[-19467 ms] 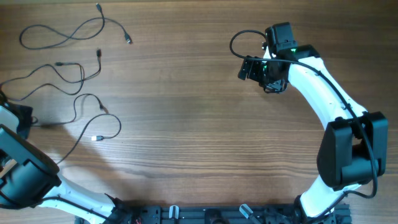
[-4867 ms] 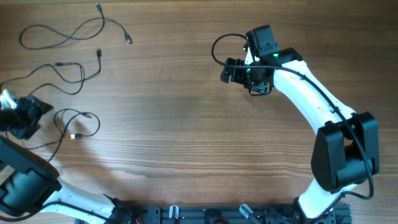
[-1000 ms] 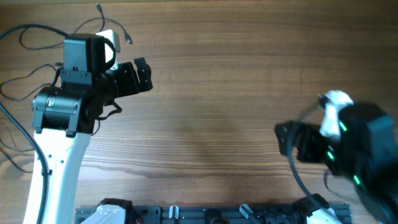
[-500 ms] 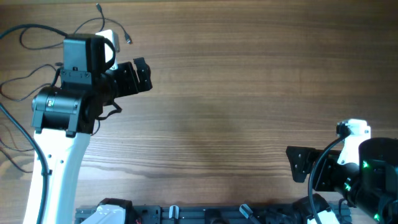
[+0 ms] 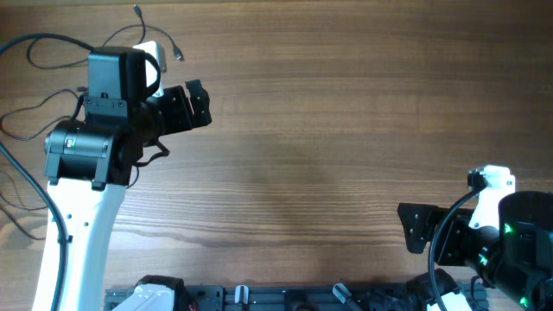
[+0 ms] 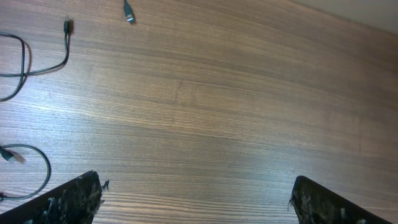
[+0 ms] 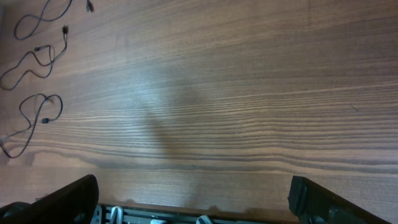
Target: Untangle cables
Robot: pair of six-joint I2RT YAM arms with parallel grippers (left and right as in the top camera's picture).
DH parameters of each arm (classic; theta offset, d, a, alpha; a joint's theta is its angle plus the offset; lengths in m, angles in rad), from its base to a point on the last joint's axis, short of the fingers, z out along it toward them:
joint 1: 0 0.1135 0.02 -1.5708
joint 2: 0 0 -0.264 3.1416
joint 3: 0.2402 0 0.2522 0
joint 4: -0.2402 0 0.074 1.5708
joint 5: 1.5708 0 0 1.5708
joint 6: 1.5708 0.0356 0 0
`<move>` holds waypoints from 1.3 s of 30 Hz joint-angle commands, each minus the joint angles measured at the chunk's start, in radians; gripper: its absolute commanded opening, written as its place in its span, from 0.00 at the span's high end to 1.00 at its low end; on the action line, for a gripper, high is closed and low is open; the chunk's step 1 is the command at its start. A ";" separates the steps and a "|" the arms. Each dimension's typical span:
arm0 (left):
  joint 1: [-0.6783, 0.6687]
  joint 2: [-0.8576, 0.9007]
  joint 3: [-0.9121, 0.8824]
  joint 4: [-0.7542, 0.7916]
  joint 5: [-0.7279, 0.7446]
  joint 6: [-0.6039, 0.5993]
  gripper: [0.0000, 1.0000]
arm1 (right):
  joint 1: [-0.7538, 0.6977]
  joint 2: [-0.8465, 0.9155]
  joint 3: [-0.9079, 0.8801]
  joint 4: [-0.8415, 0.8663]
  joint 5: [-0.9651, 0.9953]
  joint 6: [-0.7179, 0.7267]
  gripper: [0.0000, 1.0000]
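Several thin dark cables lie apart on the wooden table's far left. In the overhead view my raised left arm hides most of them, and two plug ends (image 5: 136, 11) (image 5: 178, 55) show. In the right wrist view, one cable's plug (image 7: 89, 7) lies farthest, a second cable (image 7: 64, 29) below it, and a looped third (image 7: 60, 107) nearest. The left wrist view has a plug (image 6: 129, 12), a cable end (image 6: 66, 26) and a loop (image 6: 47, 169). My left gripper (image 5: 186, 105) (image 6: 196, 202) hangs open, high above bare wood right of the cables. My right gripper (image 5: 419, 229) (image 7: 193, 199) stands open at the front right, far from them.
The black mounting rail (image 5: 285, 298) with clips runs along the table's front edge and shows between my right fingers (image 7: 155, 218). A thicker black wire of the left arm (image 5: 52, 39) arcs over the cable area. Bare wood (image 5: 328, 130) fills the middle and right.
Over the last second my right arm rose back toward the front right corner, then held still. The left arm and the cables have not moved.
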 commanded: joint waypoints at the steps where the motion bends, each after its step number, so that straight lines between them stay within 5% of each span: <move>1: -0.004 0.001 0.002 -0.001 -0.013 0.018 0.00 | 0.000 -0.002 -0.001 -0.002 0.025 0.003 0.00; 9: -0.004 0.001 0.003 -0.001 -0.013 0.018 0.00 | -0.130 -0.026 -0.010 0.004 0.150 -0.013 0.00; 17: -0.004 0.001 0.002 -0.001 -0.013 0.018 0.00 | -0.227 -0.190 -0.283 0.351 0.144 -0.198 0.00; 23: -0.004 0.001 0.003 -0.001 -0.013 0.018 0.00 | -0.302 -0.372 -0.565 0.640 -0.036 -0.346 0.00; 39: -0.004 0.001 0.002 -0.001 -0.013 0.018 0.00 | -0.436 -0.602 -0.962 1.010 -0.176 -0.396 0.00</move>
